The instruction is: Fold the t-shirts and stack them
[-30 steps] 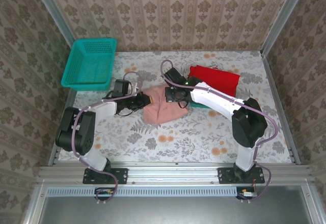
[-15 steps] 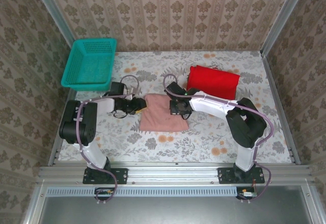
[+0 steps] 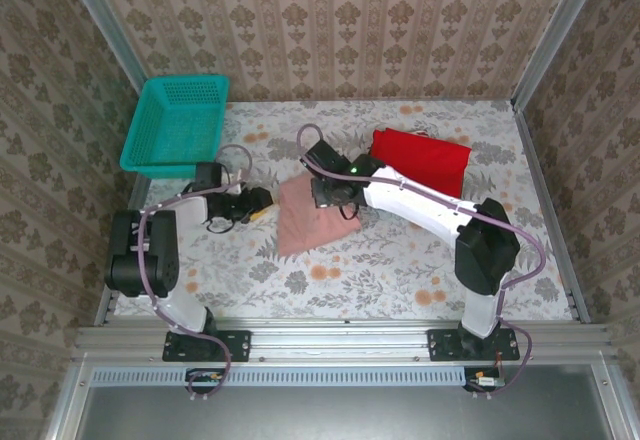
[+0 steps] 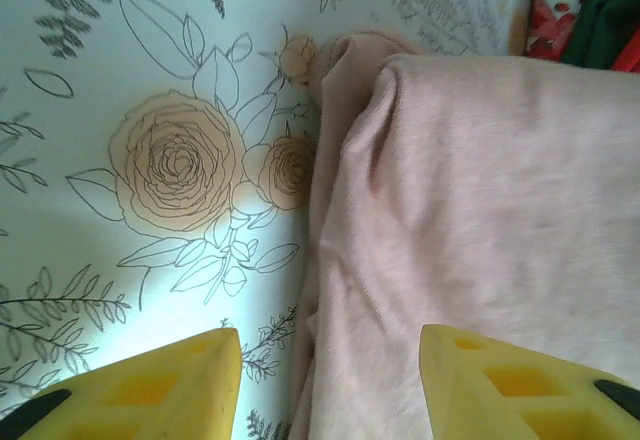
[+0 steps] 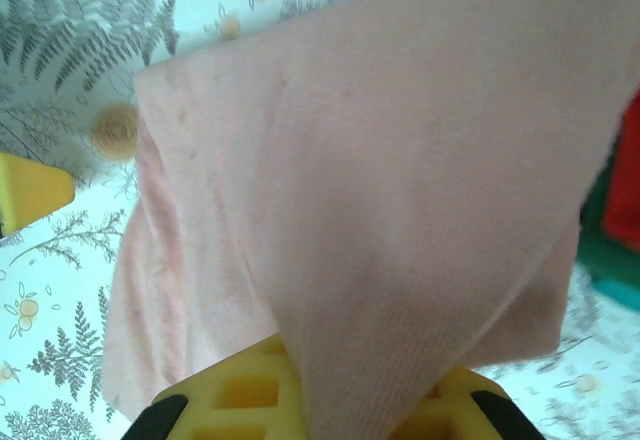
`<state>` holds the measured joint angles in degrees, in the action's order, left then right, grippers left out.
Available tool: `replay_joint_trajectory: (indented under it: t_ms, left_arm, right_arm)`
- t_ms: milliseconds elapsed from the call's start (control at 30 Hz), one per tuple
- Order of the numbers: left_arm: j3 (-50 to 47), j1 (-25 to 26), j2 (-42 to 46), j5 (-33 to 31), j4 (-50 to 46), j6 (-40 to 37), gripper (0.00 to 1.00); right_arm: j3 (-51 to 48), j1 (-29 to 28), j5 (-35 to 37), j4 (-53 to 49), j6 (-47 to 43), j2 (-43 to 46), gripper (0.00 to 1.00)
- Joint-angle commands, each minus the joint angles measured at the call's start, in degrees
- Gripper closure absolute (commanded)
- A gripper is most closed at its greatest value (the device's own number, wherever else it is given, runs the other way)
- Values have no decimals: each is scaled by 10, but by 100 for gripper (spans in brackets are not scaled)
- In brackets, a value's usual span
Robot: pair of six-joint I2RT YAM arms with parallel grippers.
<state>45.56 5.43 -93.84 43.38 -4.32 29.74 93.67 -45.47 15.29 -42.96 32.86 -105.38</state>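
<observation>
One pink tee (image 3: 300, 226) in right hand (image 3: 329, 196)

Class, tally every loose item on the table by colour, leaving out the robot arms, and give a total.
pink shirt: 1
red shirt: 1
dark green shirt: 1
teal basket: 1
white cloth with red print: 1
Total: at least 5
</observation>
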Motion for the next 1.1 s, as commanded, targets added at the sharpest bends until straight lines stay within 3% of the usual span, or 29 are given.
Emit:
replay_joint_trajectory:
  t_ms: [0,167,367,533,600,833,1067]
  left_arm:
    - [9,-7,14,17,-8,-1,48]
    - [21,-3,11,17,12,18,47]
    - [38,0,-5,20,16,18,46]
    - [45,10,-29,21,31,25,46]
    - [46,17,-39,22,42,32,46]
    - [55,58,-56,20,89,59,45]
    - [151,111,-103,19,116,93,44]
  right_arm:
    - [63,17,52,-58,-78,-8,100]
    - [134,55,52,-92,-110,-17,100]
    - [149,119,46,-99,-126,9,100]
    - [150,182,19,-90,-127,27,100]
    - [138,210,-33,-71,-119,36,100]
    - [155,223,-42,-64,-103,34,100]
    - [268,240,-49,-92,-88,9,100]
